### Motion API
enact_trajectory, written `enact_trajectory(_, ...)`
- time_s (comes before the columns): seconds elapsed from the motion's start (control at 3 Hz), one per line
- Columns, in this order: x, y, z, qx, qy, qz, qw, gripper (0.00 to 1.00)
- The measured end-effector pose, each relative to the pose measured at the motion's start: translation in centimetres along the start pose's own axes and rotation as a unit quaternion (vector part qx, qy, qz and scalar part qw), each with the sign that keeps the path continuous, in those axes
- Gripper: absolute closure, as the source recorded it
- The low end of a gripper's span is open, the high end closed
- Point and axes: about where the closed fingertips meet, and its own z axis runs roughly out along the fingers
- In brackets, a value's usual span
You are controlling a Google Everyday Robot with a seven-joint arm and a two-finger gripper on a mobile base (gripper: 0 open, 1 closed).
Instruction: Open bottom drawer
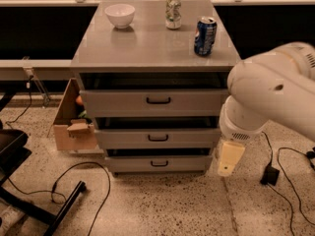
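Grey cabinet, gripper low at right end of bottom drawer, bowl, silver can, blue can on top

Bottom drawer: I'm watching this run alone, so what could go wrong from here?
The gripper hangs right of the cabinet, beside the bottom drawer, off its small handle. It could clip the cabinet's corner coming across, or catch the middle drawer's handle just above instead. Cables lie on the floor nearby and could snag.

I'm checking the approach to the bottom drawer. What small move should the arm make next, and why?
Probably swing the cream gripper across toward the small black bar handle of the shallow grey bottom drawer. It hangs by the right edge of the grey cabinet, level with that drawer, apart from the handle.
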Motion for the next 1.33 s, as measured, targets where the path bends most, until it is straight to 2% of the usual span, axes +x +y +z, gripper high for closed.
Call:
enact_trajectory(0.33, -0.4, 0.5, 4.7, -0.020, 0.019, -0.002, 0.9996, 0.00)
enact_trajectory(1.0, -1.2, 0.9, 6.7, -0.026, 0.027, -0.004, 0.9993, 0.00)
enact_trajectory(1.33, -2.2, 1.1, 11.1, -0.033, 0.029, -0.015, 0.9989, 0.00)
